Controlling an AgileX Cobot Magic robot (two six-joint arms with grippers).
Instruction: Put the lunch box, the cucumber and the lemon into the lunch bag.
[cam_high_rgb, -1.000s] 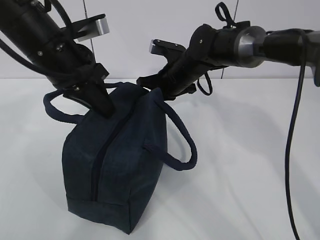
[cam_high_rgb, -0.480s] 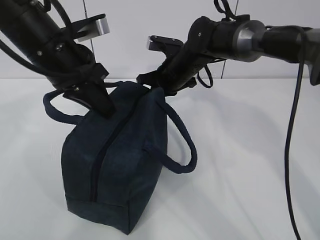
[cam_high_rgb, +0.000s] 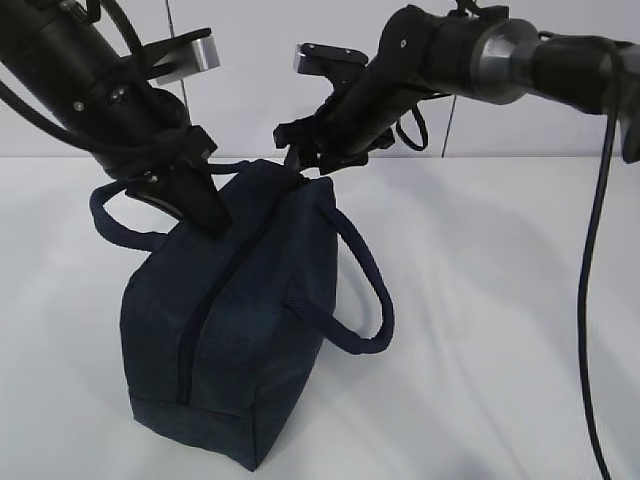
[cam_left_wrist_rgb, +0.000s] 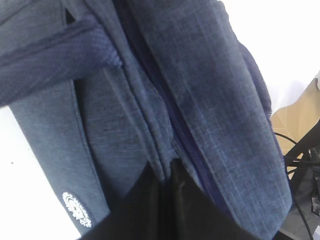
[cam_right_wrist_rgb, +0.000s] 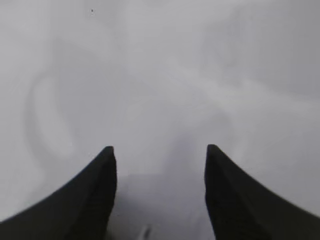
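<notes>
- left tool (cam_high_rgb: 210, 222): angled down from upper left, its tips pressed on the bag's top near the zipper line; in the left wrist view the two dark fingers (cam_left_wrist_rgb: 150, 205) lie close together with a fold of fabric beside the zipper running into the gap between them, so it looks closed on the bag.
- bag (cam_high_rgb: 240, 330): stands on the white bench (cam_high_rgb: 480, 330), left of centre, its zipper running from the near lower end up past the left tool to the far top and looking closed; one handle (cam_high_rgb: 115, 215) loops out left behind the left tool, the other handle (cam_high_rgb: 365, 290) hangs off the right side.
- right tool (cam_high_rgb: 298, 150): just above the bag's far top corner; whether it touches cannot be told; in the right wrist view its two dark fingers (cam_right_wrist_rgb: 90, 195) stand wide apart with only pale blurred bench between them.
</notes>
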